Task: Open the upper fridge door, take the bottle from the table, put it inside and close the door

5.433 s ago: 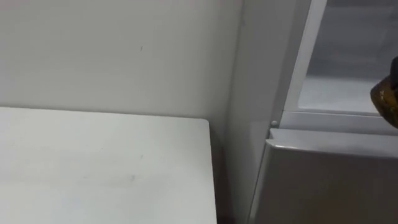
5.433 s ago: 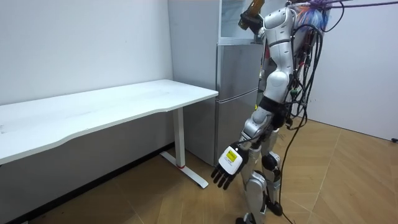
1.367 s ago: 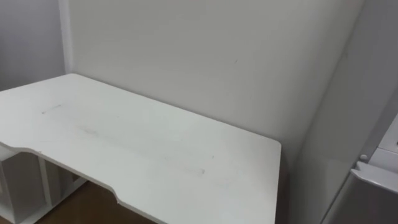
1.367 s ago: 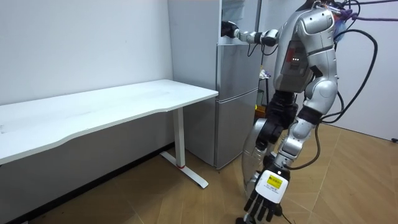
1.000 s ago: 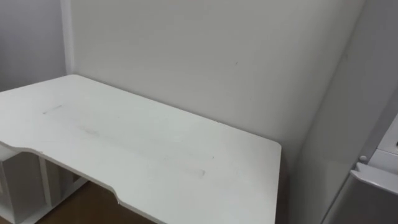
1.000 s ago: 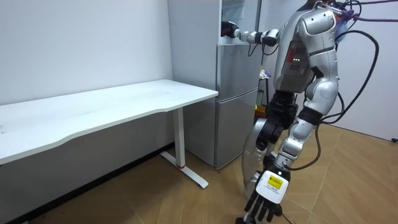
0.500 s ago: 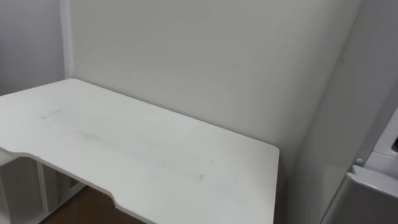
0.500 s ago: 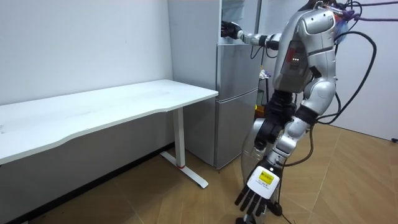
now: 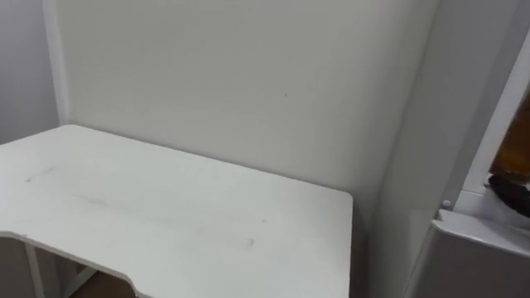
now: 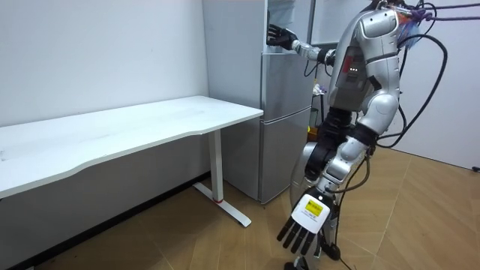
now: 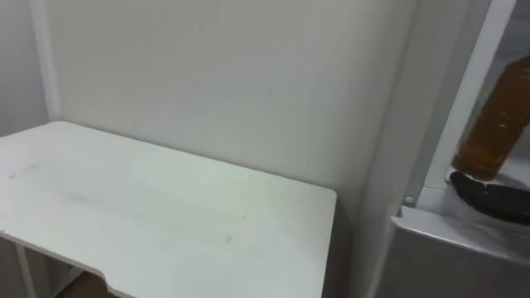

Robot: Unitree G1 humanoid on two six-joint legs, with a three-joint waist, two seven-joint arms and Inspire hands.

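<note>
In the upper fridge (image 11: 469,86) we see an amber bottle (image 11: 494,124), nearly upright; right hand (image 11: 490,197) spread by its base, left hand (image 10: 301,227) relaxed.

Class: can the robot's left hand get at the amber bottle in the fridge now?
Probably not: the left hand hangs open near the wooden floor, while the amber bottle stands high in the grey fridge's upper compartment, by the right hand.
</note>
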